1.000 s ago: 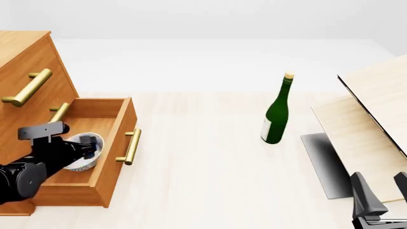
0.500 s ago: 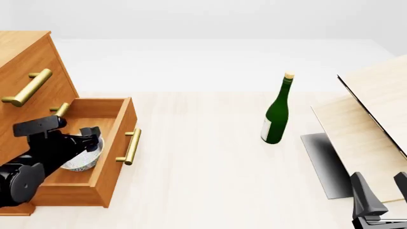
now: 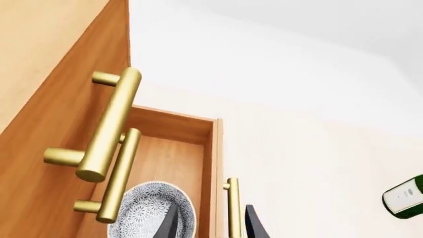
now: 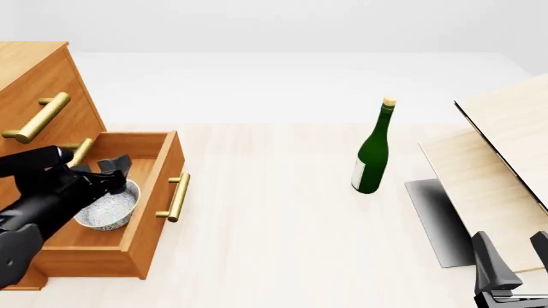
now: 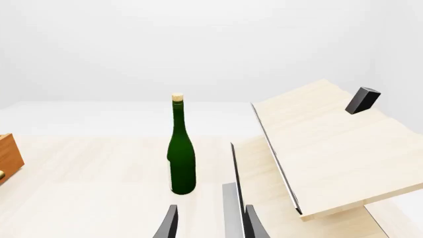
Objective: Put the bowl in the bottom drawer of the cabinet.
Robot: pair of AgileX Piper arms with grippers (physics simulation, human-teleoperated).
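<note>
The bowl [image 4: 108,205] rests on the floor of the bottom drawer [image 4: 153,192], which stands pulled out from the cabinet [image 4: 38,83]. The bowl sits upright, near the middle of the drawer, clear of the drawer front and its brass handle [image 4: 177,196].

Change over the last second: the left tool [image 4: 110,173] has risen. One second ago it was low in the drawer, around the bowl rim. Half a second ago it was partly lifted. It now stands above the far part of the bowl, and still hides part of the rim in the front view. The bowl has not moved with the tool, so it is released.

State of the left tool: fingers spread, nothing held. In the left wrist view the two fingertips [image 3: 173,223] stand apart, with the bowl [image 3: 148,210] below and beside them and not between them.

State of the right tool [image 4: 512,269]: parked at the near right edge of the table [image 4: 283,224], fingers apart, nothing held. The green bottle [image 4: 371,151] and the pale boards [image 4: 505,160] are untouched.

Judgement: the placing step is complete. The drawer is open; the task sentence does not call for closing it. The left arm should withdraw upward and clear of the upper handles [image 4: 38,119] before moving sideways.
</note>
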